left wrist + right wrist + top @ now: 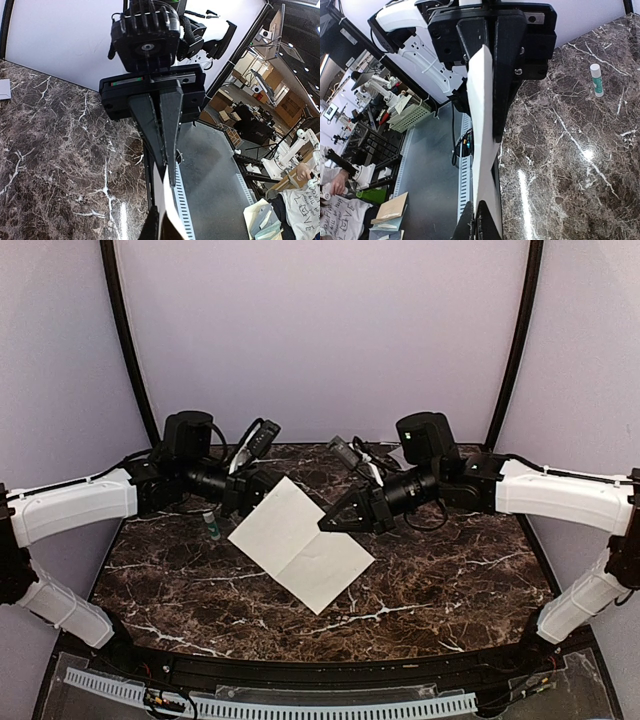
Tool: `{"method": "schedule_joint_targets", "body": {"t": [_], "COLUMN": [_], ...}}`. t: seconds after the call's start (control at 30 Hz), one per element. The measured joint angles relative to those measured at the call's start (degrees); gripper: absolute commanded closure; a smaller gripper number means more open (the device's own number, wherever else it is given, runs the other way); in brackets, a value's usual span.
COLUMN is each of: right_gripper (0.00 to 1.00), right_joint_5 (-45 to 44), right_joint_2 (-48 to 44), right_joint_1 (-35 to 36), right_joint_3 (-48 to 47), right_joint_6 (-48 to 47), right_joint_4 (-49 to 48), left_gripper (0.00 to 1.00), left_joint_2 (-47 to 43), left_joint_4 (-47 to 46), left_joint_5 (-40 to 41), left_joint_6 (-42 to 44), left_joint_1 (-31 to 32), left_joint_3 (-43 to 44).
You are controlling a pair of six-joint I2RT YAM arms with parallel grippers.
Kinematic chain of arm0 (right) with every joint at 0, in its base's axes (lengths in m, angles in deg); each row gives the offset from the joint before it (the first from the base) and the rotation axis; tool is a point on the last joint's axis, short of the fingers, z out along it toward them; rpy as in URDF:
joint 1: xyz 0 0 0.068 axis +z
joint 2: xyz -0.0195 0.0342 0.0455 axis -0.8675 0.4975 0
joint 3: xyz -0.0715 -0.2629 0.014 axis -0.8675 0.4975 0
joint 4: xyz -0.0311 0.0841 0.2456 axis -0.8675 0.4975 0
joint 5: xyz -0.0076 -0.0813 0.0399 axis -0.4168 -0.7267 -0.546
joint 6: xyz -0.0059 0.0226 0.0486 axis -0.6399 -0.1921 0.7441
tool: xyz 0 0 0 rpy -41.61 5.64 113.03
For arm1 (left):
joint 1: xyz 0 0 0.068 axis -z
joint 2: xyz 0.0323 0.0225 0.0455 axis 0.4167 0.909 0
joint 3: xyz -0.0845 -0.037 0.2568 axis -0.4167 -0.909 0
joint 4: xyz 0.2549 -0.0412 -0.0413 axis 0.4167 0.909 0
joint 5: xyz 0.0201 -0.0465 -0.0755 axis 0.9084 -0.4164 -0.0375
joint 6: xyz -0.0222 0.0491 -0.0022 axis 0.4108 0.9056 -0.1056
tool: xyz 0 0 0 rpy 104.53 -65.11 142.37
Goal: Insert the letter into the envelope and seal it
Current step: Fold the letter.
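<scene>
The letter (300, 545) hangs over the middle of the table (450, 580), a pale sheet with one crease across it, stretched between the two arms. The left hand (245, 502) is clenched on the edge at the sheet's 10 o'clock. The right hand (330, 522) is pinched shut on the edge at its 2 o'clock, and the right wrist view shows paper sandwiched between the fingers (507, 100).

To my eye it is feather-light and floppy. The unheld half droops toward 5 o'clock and would sag or curl if one hand let go. A thin edge pinch suits it, close to the corners, gently enough not to crumple it. A glue stick (210, 526) stands at the sheet's 9 o'clock. I cannot pick out the envelope for certain.
</scene>
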Motion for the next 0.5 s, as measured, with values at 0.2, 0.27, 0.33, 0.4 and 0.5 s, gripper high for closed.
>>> {"method": "schedule_joint_targets", "body": {"t": [0.2, 0.27, 0.33, 0.4, 0.5], "right_gripper": [1.0, 1.0, 1.0, 1.0, 1.0], "right_joint_5": [-2.25, -3.91, -5.79, -8.59, -12.44], "right_joint_2": [0.26, 0.15, -0.31, -1.62, -4.5], "right_joint_1": [0.04, 0.04, 0.04, 0.04, -0.13], "right_joint_3": [-0.2, -0.17, -0.02, 0.85, 3.72], "right_joint_6": [-0.22, -0.2, -0.13, 0.11, 1.44], "right_joint_4": [1.11, 1.11, 1.09, 0.59, -1.95], "left_gripper": [0.81, 0.65, 0.52, 0.43, 0.33], "left_joint_2": [0.13, 0.13, 0.0, -0.72, -3.41], "left_joint_4": [0.92, 1.22, 1.53, 2.05, 2.27], "left_joint_5": [0.92, 2.4, 4.59, 8.04, 13.11], "left_joint_6": [0.42, 0.81, 1.46, 1.49, 1.4], "left_joint_1": [0.0, 0.0, 0.0, -0.22, -1.44], "left_joint_3": [0.02, 0.09, 0.17, 0.15, -0.04]}}
